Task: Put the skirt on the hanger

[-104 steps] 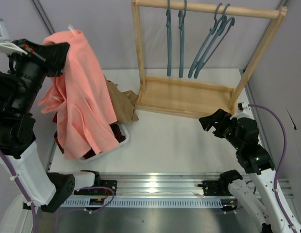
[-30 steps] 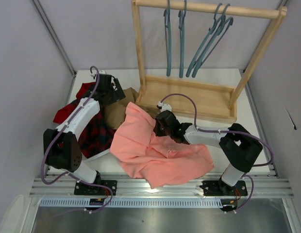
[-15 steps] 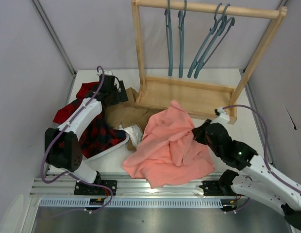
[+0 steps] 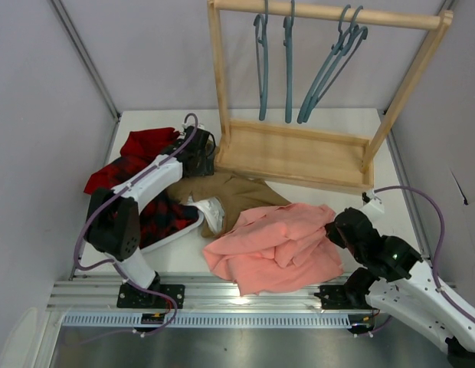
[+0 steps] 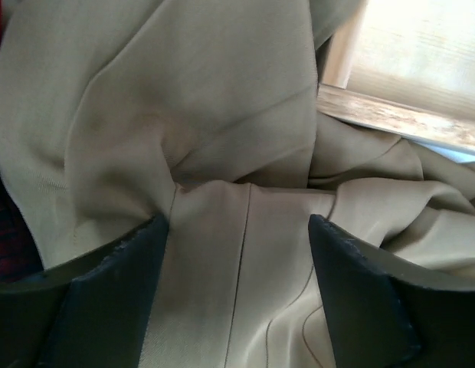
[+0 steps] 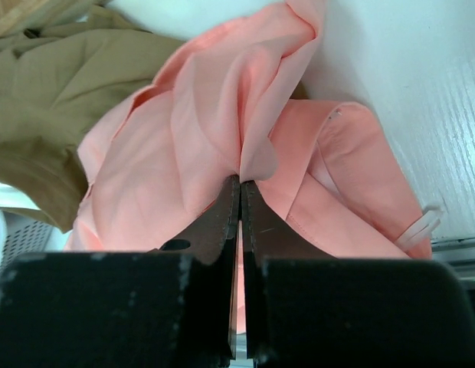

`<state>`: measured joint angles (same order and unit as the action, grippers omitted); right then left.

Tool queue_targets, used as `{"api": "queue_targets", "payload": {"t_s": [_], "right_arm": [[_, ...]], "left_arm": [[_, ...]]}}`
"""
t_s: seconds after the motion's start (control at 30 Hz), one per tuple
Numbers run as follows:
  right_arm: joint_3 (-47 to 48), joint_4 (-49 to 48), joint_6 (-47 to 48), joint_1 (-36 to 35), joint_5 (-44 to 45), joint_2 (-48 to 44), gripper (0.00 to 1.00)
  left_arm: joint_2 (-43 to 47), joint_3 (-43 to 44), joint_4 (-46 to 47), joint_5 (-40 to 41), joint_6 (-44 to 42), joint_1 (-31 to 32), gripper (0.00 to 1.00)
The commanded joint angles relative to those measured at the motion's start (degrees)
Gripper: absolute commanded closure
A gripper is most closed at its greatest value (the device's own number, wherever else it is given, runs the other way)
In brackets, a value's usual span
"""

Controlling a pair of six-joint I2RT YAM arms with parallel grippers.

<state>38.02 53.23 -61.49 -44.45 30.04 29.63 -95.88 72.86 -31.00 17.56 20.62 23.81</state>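
— Salmon-pink fold pinched in the right gripper (image 6: pixel 239 201). Its jaws are pressed together on the cloth, and the wrist view shows no gap. Left side?
— Left gripper (image 5: pixel 236 230): jaws spread wide, tan-brown cloth between them. It sits at the crumpled tan-brown garment (image 5: pixel 222 115); whether it touches, cannot tell.
— Where is the large salmon-pink soft cloth skirt (image 4: pixel 272 245)?
— In a low heap on the white table (image 4: pixel 153 121), near the arm bases, long axis running left to right. The right gripper has its right end, so the bulk lies to the robot's left of those jaws. The tan garment touches its far-left side.
— Target?
— Slim teal-blue triangular hanger (image 4: pixel 288 65), one of four on the rail of the light wooden rack (image 4: pixel 299 157). It is well apart from the skirt, beyond the rack's tray base and above it.
— Judgement?
— Right arm is nearer and has the hold. Fold or waistband, cannot tell. The skirt must go away from the bases and upward; lifted from one point it would likely hang bunched, so the left arm probably needs a second hold.
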Motion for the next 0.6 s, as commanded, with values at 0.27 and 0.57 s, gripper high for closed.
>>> {"api": "queue_targets", "payload": {"t_s": [0.27,0.57], "right_arm": [[0.3,-3.0,0.2,0.1,0.2,2.4,1.0],[0.7,-4.3,3.0,0.2,0.4,2.1,1.0]], "left_arm": [[9.6,1.6,-0.8,3.2,-2.3,-0.5,1.0],[21.5,21.8,-6.4,0.6,-4.4,-6.9,1.0]]}}
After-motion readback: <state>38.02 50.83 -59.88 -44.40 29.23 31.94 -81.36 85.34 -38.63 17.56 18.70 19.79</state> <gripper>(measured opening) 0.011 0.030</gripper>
